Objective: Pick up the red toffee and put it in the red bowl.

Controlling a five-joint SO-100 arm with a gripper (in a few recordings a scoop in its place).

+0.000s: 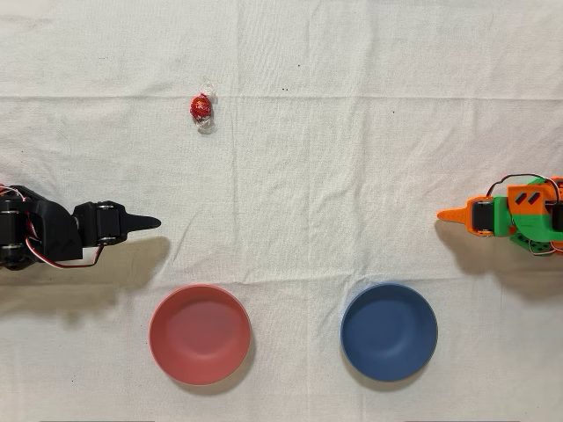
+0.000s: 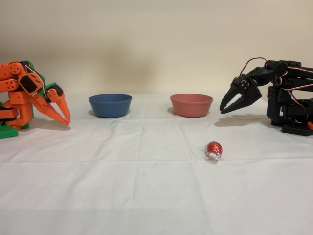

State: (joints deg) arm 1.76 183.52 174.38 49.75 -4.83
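Red toffee point(image 1: 201, 107) lies on the cloth-covered bench point(image 1: 352, 158) – well apart from the red bowl point(image 1: 200, 334) (empty). Black arm's pincer point(image 2: 228, 107) hangs above the bench, jaws shut, holding nothing – tips pointing down.

my black arm point(image 2: 286, 90) folded back at its base, right edge in fixed view, left edge in overhead | wrist pitched fwd and down | pincer point(image 2: 226, 108) tips angled down, hanging above tabletop point(image 2: 146, 196), not touching | jaws shut, holding nothing | red/black wires looped over upper arm
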